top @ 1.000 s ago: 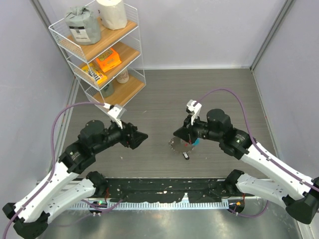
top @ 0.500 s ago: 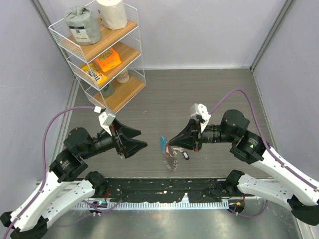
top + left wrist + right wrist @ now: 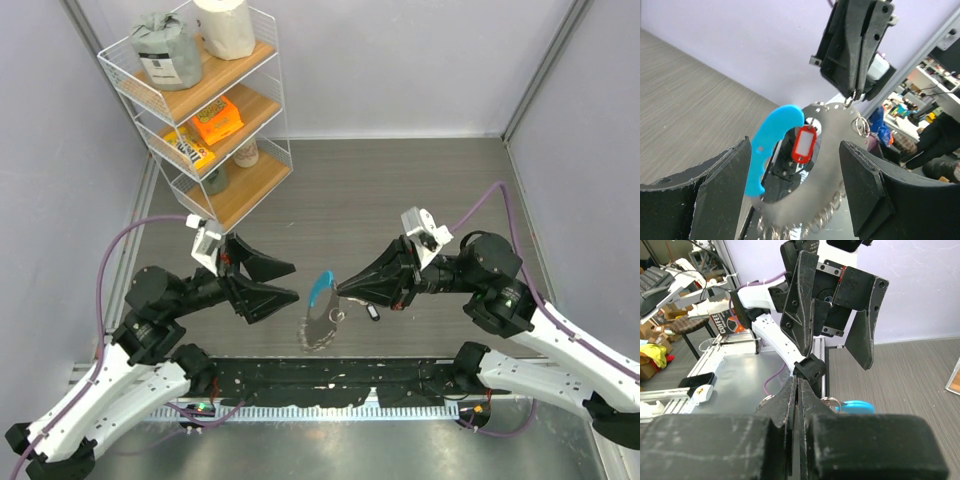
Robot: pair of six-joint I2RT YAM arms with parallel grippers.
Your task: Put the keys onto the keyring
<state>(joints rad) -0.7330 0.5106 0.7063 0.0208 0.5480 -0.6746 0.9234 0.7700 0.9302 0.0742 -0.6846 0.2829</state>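
No writing can be read on the small red tag (image 3: 803,141) with its white insert, or on the packets in the white wire rack (image 3: 268,60). That rack has three wooden shelves and stands at the far left corner of the grey table (image 3: 400,190).

The right gripper (image 3: 342,290) has its jaws pinched together on the thin silvery metal keyring (image 3: 854,97). One bright blue curved plastic tag (image 3: 320,287) and a large flat silvery metal ring with small split rings around its rim, too many to count, hang from it above the table's near edge. The left gripper (image 3: 292,281) faces them, jaws apart and empty.
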